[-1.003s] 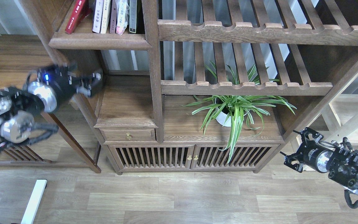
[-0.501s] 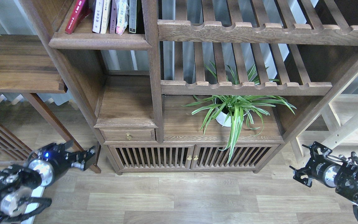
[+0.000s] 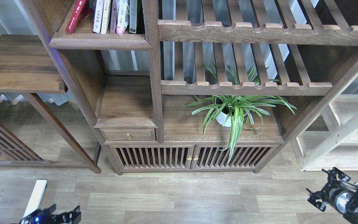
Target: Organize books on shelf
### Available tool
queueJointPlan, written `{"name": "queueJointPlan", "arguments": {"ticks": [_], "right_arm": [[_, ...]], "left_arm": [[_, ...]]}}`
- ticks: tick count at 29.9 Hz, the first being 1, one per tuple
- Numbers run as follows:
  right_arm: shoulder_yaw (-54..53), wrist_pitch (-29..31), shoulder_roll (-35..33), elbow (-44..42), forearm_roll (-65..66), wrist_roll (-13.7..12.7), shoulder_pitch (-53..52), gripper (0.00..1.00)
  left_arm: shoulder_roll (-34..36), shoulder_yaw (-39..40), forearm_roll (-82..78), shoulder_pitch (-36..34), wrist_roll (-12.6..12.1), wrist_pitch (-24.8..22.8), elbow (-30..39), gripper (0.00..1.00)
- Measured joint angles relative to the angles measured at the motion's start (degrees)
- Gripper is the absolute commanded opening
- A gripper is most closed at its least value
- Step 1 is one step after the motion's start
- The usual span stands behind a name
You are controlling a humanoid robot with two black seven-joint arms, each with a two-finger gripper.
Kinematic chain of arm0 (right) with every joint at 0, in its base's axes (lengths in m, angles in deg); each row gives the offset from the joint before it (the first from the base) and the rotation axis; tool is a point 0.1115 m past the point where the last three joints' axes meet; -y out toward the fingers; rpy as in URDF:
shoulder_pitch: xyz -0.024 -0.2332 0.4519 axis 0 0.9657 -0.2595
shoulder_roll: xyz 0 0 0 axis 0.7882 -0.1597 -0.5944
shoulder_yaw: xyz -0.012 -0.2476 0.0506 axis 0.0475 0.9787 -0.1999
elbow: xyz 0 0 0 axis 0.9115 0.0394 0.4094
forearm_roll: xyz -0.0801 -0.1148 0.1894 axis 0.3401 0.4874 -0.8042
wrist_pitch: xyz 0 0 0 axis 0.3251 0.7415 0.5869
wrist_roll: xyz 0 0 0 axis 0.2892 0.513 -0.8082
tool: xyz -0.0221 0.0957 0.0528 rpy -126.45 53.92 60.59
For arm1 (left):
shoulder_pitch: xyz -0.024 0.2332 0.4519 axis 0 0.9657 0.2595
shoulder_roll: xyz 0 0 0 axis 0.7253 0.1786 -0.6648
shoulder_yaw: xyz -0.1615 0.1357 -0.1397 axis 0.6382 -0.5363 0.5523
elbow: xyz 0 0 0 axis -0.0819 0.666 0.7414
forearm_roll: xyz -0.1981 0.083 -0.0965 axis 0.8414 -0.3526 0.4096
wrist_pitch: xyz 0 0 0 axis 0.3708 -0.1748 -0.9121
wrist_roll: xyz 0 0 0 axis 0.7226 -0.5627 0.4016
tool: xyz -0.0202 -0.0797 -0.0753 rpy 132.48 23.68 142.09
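Note:
The books stand spine-out on the shelf [image 3: 99, 42], the narrow dark-brown compartment at top left. A red book [image 3: 75, 16] leans at the left end. A pale white-lavender book [image 3: 98, 15] stands upright beside it, then a cream-yellow spine [image 3: 105, 15]. My left gripper [image 3: 70, 215] is low at the bottom left edge, far below the shelf, dark and partly cut off. My right gripper [image 3: 323, 187] is at the bottom right over the floor, jaws apart and empty.
A plastic-wrapped pink item [image 3: 122, 15] and a dark book [image 3: 133, 15] share the compartment. Slatted racks [image 3: 247, 87] fill the right side. A potted spider plant [image 3: 235, 109] sits on the cabinet. A side table [image 3: 17, 62] stands left. A white bar [image 3: 35, 197] lies on the floor.
Both arms have dropped. The left gripper went from shelf-side height down to the bottom left edge. The right gripper moved down and right. The books have not moved.

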Motion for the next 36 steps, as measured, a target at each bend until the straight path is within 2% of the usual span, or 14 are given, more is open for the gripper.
{"name": "queueJointPlan", "arguments": {"ticks": [6,14,20,24,33,36], "right_arm": [[-0.09,-0.15,3.95,-6.10,-8.80,0.00,3.72,0.96],[-1.48,-1.66,5.72,-8.86,-17.34,0.00,9.01,0.96],[-5.69,-1.68,7.08,-9.94,-18.75,0.00,12.46,0.97],[-6.75,-1.68,9.00,-9.96,-18.79,0.00,14.02,0.97],[-8.00,-1.37,15.59,-9.96,-21.72,0.00,16.63,0.97],[-8.25,-0.87,16.81,-9.96,-23.40,-0.56,16.77,0.97]], "left_arm": [[-7.58,-4.46,6.74,0.06,3.39,-0.59,-13.45,0.86],[-18.12,-7.82,10.23,-0.30,3.85,-4.39,-32.64,0.89],[-25.81,-10.89,10.29,-0.02,3.70,-9.85,-47.17,0.92],[-27.98,-13.11,10.50,1.50,3.59,-11.12,-49.82,0.93],[-29.37,-15.12,12.24,3.96,3.59,-11.33,-50.15,0.94],[-29.38,-15.22,14.07,3.97,3.72,-12.90,-50.15,0.94]]}}
